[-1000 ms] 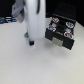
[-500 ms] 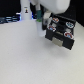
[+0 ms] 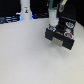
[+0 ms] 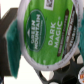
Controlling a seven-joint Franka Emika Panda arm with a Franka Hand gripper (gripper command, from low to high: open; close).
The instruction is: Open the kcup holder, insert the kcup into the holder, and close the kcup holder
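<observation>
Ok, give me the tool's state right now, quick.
Tool: closed on the kcup, its green top filling the wrist view; held over the kcup holder.

The kcup [image 4: 46, 35] has a glossy green foil-like lid; the table [image 3: 25, 55] looks matt.

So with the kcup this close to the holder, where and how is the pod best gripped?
By its side wall under the rim, one finger on each side. The wrist view shows the kcup round, green lid facing the camera, teal fingers flanking it, seemingly holding it, above the kcup holder.
</observation>
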